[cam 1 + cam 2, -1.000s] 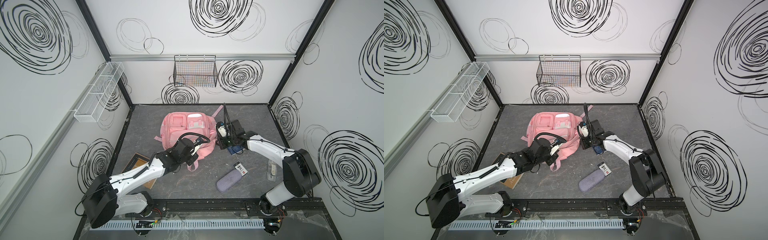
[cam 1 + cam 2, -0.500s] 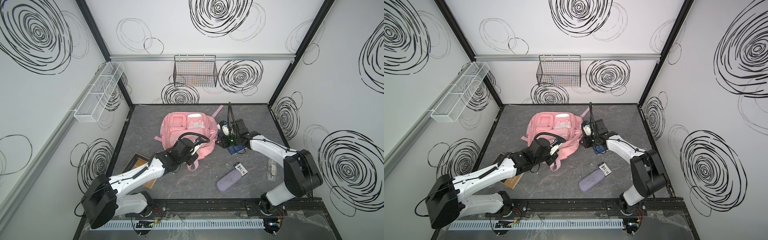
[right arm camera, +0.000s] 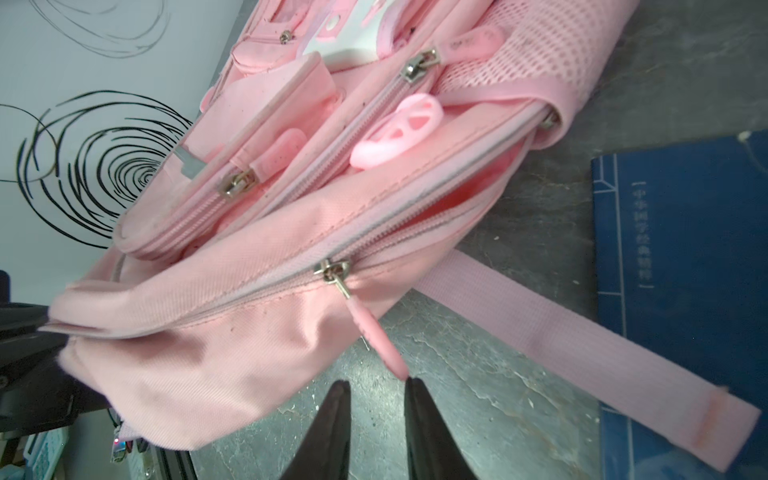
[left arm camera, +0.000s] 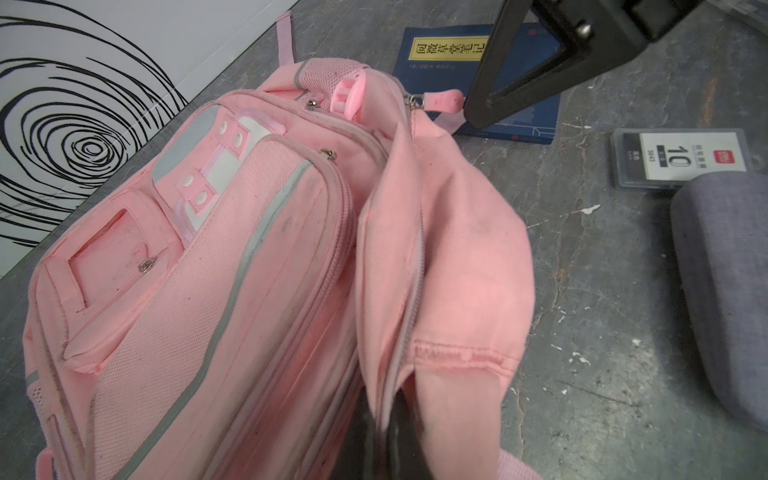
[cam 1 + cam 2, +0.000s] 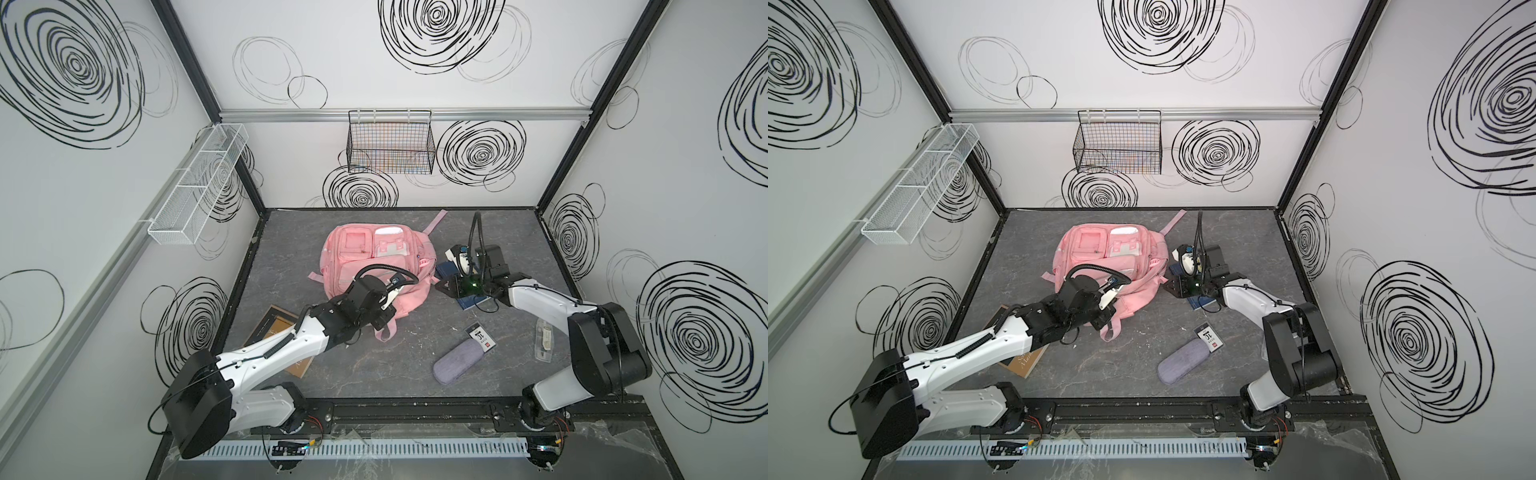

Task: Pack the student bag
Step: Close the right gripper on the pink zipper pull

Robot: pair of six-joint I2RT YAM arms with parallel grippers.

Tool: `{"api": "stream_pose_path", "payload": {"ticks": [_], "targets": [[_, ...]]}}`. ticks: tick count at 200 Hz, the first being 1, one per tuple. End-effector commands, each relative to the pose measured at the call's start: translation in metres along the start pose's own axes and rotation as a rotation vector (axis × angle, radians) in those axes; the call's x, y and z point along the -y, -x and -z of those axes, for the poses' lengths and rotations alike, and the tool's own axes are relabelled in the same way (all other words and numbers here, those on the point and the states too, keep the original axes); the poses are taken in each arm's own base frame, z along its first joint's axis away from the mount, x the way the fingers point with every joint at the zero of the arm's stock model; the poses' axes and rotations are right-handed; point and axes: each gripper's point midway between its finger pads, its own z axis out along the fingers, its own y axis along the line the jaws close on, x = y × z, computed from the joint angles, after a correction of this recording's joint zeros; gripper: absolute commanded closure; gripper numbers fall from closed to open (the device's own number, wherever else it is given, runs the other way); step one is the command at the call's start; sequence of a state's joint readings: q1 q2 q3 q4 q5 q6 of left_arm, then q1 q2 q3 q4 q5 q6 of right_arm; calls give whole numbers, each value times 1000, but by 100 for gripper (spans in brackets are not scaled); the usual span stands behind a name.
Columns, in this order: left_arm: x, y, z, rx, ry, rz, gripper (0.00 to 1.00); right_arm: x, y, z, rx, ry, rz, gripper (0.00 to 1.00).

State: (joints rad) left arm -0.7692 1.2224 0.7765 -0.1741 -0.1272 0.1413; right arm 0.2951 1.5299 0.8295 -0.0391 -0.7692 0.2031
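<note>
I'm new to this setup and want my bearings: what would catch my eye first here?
The big pink student bag lies centrally, its fabric edge pinched in the shut left pincer. The right pincer stands open just off a zip's pink pull, with a blue book flat beside the bag.

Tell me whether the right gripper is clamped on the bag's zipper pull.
No: the right gripper is open, bare table between its jaws, and the zipper pull of the student bag ends beside one fingertip.

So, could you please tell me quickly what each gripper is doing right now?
Left gripper: shut on the student bag fabric.
Right gripper: open, empty, beside the zipper pull.
</note>
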Motion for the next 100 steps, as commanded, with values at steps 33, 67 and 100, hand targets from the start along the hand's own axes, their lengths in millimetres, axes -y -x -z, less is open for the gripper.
{"api": "stream_pose_path", "payload": {"ticks": [33,67,100], "targets": [[-13,40,12,148,35,38,100,-9,17,-6,87,146,50,70],[-12,39,11,146,30,37,100,-10,23,-10,113,181,82,68],[-11,39,11,146,28,37,100,-10,22,-11,121,197,101,68]]}}
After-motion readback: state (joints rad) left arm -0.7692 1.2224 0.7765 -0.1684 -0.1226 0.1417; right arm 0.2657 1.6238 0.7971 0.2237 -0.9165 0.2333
